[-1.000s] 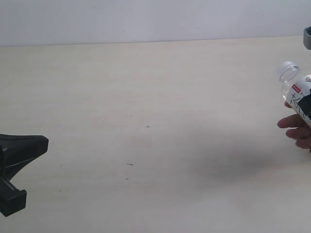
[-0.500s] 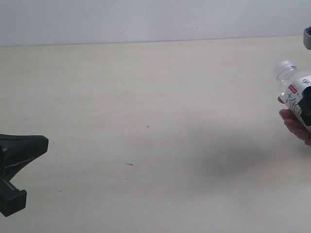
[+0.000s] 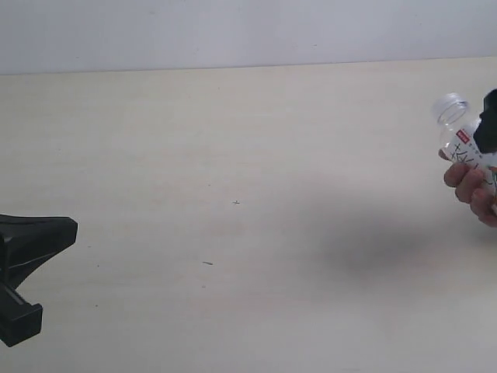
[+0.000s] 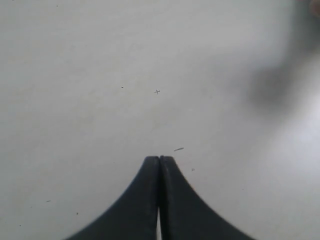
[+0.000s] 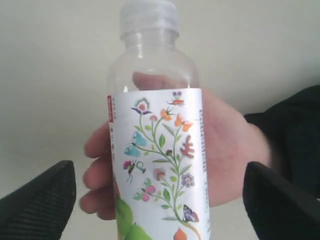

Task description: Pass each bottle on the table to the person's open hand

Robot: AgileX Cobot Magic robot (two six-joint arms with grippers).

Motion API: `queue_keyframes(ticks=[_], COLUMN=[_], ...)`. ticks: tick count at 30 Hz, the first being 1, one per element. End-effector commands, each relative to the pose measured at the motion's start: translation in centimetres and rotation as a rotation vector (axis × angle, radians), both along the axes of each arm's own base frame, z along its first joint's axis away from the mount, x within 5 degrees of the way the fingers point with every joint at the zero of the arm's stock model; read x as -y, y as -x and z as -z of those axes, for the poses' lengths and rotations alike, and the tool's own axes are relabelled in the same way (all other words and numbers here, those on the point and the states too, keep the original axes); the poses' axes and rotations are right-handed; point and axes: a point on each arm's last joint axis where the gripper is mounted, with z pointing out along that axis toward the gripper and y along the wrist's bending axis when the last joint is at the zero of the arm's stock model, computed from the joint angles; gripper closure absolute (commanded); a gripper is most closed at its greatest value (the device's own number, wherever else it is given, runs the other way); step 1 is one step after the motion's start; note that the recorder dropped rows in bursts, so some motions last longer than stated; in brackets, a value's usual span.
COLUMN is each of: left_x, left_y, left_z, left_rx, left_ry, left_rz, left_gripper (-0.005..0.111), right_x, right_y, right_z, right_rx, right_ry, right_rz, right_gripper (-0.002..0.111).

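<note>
At right edge, your right gripper (image 5: 157, 172) spread wide either side of empty-looking flower-label bottle (image 5: 157, 165), clasped by person's hand (image 5: 227, 150); left gripper (image 4: 160, 161) pressed together.

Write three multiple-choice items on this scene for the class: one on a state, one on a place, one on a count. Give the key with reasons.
1. How do the jaws of the left gripper stand?
A. wide open
B. shut together
C. closed on a cap

2. Where is the bottle?
A. standing beside the left gripper
B. clamped in the left gripper
C. in the person's hand

3. How many bottles show in the exterior view?
A. one
B. two
C. four

Key:
1 B, since the left wrist view shows the two fingers pressed together with nothing between them.
2 C, since the right wrist view shows the person's fingers wrapped round the bottle behind its label.
3 A, since only the flower-label bottle appears there, at the right edge.
</note>
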Motion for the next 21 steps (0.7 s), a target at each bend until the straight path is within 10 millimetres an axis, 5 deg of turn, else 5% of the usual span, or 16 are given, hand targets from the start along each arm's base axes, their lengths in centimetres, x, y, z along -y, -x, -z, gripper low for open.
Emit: queue_keyframes(ticks=[1, 8, 18, 21], left_x=[-0.1, -0.1, -0.1, -0.1], left_y=[0.0, 0.0, 0.0, 0.0], left_z=[0.0, 0.0, 0.0, 0.0], left_rx=[0.004, 0.004, 0.004, 0.004], left_ry=[-0.001, -0.001, -0.001, -0.001], left_rz=[-0.002, -0.002, -0.002, -0.002], left_gripper=[0.107, 0.107, 0.107, 0.107], right_x=[-0.2, -1.0, 0.0, 0.5], right_y=[1.2, 5.8, 12.3, 13.8], right_z=[-3.1, -8.0, -11.4, -11.9], right_rx=[0.168, 0.432, 0.656, 0.709], right_ry=[-0.104, -0.4, -0.501, -0.523], right_rz=[-0.046, -0.171, -0.326, -0.335], right_gripper=[0.023, 0.04, 0.108, 0.108])
